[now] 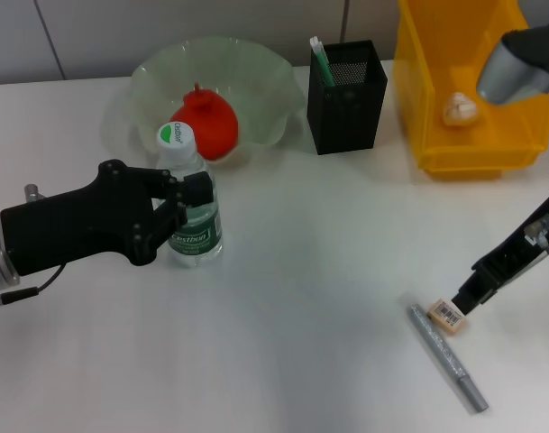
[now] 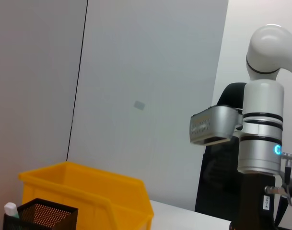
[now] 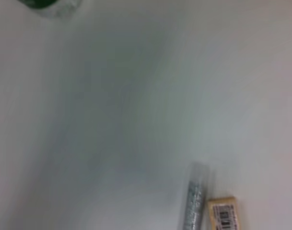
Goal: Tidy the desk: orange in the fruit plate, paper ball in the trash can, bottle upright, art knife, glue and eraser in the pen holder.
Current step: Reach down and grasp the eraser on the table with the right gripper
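The surface (image 1: 310,262) is a plain white tabletop, matte and even in tone, running back to a pale grey panelled wall with thin dark vertical seams. In the left wrist view the same grey wall rises behind the bin, and the white and silver right arm stands before a dark chair-like shape.

At the rear left sits the large pale green translucent fruit plate with a ruffled rim (image 1: 256,77), holding the red-orange round orange (image 1: 211,122). Beside it, toward the right, stands the square black metal mesh pen holder (image 1: 348,99), with a white and green stick-shaped item (image 1: 319,59) upright inside. At the rear right is the big bright yellow rectangular plastic trash can (image 1: 436,99); the small crumpled off-white paper ball (image 1: 459,108) lies inside it.

The small clear plastic bottle with green label and white cap (image 1: 191,207) stands upright in front of the fruit plate. The black left hand (image 1: 197,212) is closed on nothing in front of it.

At the front right, the small beige rectangular eraser with a printed white label (image 1: 448,314) is just above the surface, near a slim grey metallic art knife (image 1: 447,356) laid diagonally. The black right hand (image 1: 468,298) is at the eraser; I cannot tell whether it is open or closed.
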Motion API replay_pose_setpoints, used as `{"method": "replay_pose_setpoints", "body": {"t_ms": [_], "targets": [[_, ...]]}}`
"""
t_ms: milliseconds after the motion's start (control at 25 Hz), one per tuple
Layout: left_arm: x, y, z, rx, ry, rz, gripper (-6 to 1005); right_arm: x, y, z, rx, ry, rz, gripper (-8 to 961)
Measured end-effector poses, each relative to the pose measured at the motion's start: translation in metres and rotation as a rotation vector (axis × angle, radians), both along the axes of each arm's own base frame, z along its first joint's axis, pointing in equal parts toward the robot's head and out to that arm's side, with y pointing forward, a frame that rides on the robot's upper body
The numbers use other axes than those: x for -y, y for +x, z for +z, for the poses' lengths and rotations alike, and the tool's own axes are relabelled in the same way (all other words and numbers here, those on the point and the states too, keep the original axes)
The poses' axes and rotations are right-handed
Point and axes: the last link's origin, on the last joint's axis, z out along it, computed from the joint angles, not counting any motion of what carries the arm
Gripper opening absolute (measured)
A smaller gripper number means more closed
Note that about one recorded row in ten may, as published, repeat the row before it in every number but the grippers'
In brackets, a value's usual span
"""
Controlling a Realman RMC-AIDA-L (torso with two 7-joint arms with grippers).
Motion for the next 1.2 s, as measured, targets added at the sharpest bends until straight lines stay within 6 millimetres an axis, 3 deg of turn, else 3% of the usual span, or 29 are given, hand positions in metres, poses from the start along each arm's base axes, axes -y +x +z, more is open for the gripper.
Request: {"method": "replay_pose_setpoints", "body": {"t_ms": [800,1200], "targets": [[0.002,-0.003,-0.005,-0.002,-0.015,0.005,22,-0.007,0.017,-0.022,0.099,-0.028,0.027,282],[0.002,-0.003,-0.005,-0.002,-0.014,0.007,22,-0.009,0.011,-0.028,0.089,-0.037,0.074,282]]}}
